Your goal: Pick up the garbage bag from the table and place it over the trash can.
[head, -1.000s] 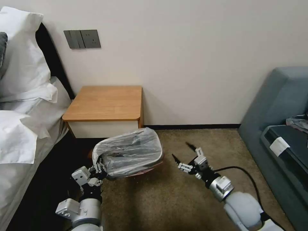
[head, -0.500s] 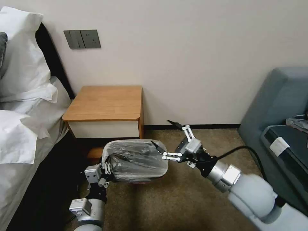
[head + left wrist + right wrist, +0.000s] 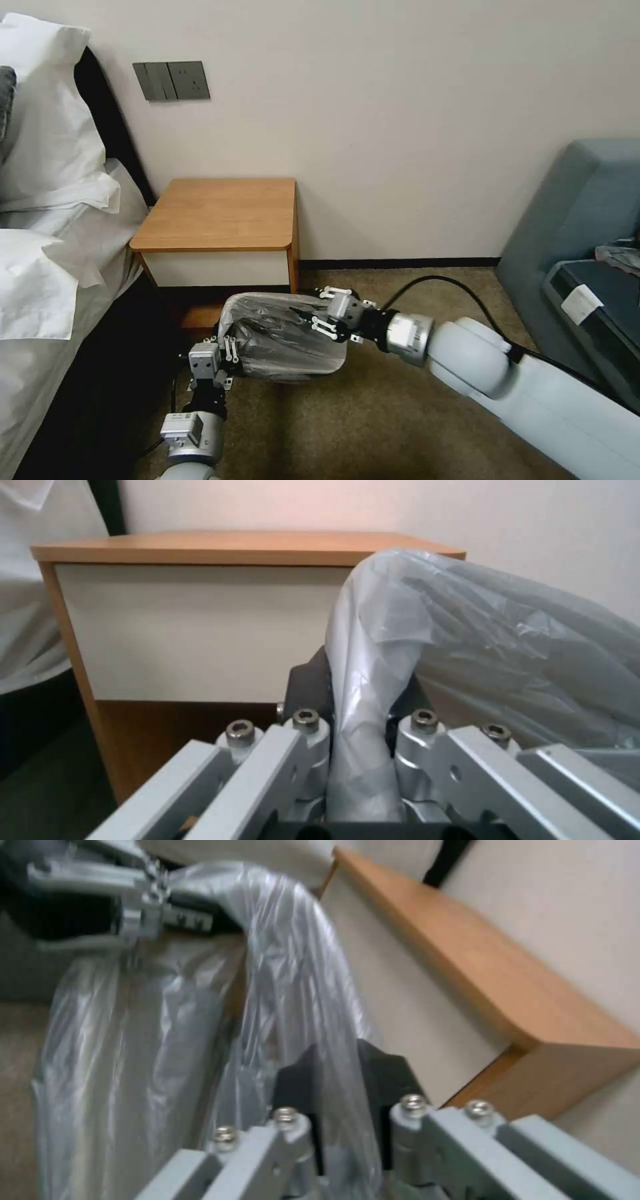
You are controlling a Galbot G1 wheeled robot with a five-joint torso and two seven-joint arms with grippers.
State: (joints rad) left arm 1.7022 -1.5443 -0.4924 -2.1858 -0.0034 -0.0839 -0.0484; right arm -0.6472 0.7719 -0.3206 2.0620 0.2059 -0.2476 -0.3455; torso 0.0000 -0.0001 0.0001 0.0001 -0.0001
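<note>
The garbage bag (image 3: pixel 283 337), crinkly translucent grey plastic, hangs stretched just above the carpet in front of the table (image 3: pixel 220 213). My left gripper (image 3: pixel 225 348) is shut on the bag's left edge; the left wrist view shows a fold of the garbage bag (image 3: pixel 373 680) pinched in the left gripper (image 3: pixel 357 720). My right gripper (image 3: pixel 308 315) grips the bag's right edge. In the right wrist view the garbage bag (image 3: pixel 293 980) runs between the dark pads of the right gripper (image 3: pixel 340 1075). The trash can shows through the bag.
A bed with white pillows (image 3: pixel 47 267) borders the left side and a grey sofa (image 3: pixel 587 220) the right. The wall stands close behind the table. A black cable (image 3: pixel 453 283) trails from my right arm. Open carpet (image 3: pixel 373 427) lies in front.
My right arm swung left from open floor to the bag's right edge and its open fingers closed on it. My left gripper shifted right with the bag, which now hangs flatter.
</note>
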